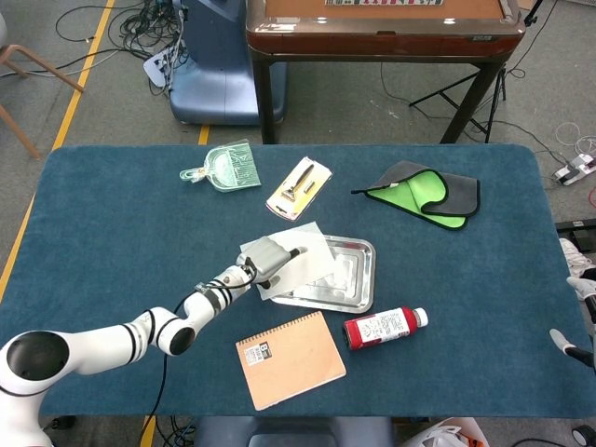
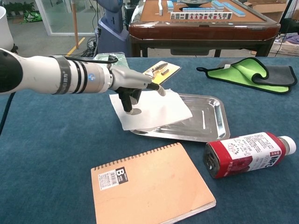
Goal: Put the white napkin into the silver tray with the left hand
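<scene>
Near edge of counter: notebook, red bottle. Mid: white napkin draped over the silver tray's left rim, part still off it. Left hand over its left edge, fingers spread apart. Thin, limp, light; likely best gripped at an edge. Right hand raised at far right.

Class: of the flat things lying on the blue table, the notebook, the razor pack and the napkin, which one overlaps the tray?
The white napkin: it drapes over the silver tray's left rim, while the notebook and razor pack lie apart from it.
</scene>
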Motion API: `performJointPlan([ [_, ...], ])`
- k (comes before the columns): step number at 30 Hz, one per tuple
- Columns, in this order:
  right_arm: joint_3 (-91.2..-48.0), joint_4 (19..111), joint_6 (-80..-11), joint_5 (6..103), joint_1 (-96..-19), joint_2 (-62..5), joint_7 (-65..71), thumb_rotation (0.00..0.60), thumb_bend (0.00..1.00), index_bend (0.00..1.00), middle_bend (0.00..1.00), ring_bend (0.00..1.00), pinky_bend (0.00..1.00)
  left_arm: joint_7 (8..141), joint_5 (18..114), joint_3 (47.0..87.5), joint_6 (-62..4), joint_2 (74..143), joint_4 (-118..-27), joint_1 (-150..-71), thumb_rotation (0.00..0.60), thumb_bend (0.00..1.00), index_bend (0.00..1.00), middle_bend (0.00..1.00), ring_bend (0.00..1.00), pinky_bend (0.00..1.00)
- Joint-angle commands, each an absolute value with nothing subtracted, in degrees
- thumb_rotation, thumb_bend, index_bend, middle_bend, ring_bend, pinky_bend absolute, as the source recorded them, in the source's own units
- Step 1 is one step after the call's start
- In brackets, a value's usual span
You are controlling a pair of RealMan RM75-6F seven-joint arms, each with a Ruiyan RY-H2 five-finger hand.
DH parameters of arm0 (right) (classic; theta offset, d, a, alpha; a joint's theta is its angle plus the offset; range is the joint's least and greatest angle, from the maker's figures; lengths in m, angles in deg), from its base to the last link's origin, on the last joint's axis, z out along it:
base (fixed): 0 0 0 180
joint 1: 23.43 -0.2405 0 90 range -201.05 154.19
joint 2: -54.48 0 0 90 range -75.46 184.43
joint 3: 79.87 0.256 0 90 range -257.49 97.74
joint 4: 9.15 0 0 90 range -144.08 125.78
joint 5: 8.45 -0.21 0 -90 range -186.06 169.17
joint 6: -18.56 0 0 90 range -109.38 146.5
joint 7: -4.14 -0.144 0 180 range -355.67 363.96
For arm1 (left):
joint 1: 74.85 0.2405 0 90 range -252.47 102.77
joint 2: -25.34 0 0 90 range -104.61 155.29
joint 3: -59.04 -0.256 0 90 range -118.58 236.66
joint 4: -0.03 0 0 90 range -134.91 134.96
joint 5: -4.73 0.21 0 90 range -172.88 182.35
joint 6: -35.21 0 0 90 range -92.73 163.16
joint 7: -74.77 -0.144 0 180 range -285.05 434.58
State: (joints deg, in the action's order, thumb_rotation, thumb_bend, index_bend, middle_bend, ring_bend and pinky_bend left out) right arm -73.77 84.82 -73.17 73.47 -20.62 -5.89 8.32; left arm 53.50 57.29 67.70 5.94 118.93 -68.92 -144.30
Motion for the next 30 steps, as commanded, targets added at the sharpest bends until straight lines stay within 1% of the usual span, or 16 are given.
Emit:
performJointPlan([
  [1,-73.77,84.67,-72.99,73.34,-20.64,-5.90,8.21,0.600,0.08,0.24,0.26,0.20,0.19,49.80,51.46,66.18,6.11,121.19,-66.03,-147.05,0.600,0.40,0.05,1.00,1.00,1.00],
  [8,-73.77,84.27,-72.97,73.15,-20.53,-5.91,7.76,0.600,0.08,0.24,0.26,0.20,0.19,44.92,42.28,63.35,4.89,122.88,-63.65,-150.12,0.600,0.40,0.05,1.00,1.00,1.00],
  [14,-73.82,84.04,-72.92,73.07,-20.44,-6.01,7.42,0.600,0.08,0.24,0.26,0.20,0.19,42.76,38.41,62.07,3.83,123.95,-63.23,-151.77,0.600,0.40,0.07,1.00,1.00,1.00],
  [22,-73.85,83.97,-73.14,72.98,-20.20,-6.04,7.30,0.600,0.08,0.24,0.26,0.20,0.19,40.33,36.78,60.38,3.39,125.36,-63.51,-153.53,0.600,0.40,0.10,1.00,1.00,1.00],
  [30,-73.82,84.06,-73.26,73.04,-20.13,-5.92,7.31,0.600,0.08,0.24,0.26,0.19,0.19,39.36,38.18,59.69,2.28,125.59,-66.11,-154.40,0.600,0.40,0.12,1.00,1.00,1.00],
])
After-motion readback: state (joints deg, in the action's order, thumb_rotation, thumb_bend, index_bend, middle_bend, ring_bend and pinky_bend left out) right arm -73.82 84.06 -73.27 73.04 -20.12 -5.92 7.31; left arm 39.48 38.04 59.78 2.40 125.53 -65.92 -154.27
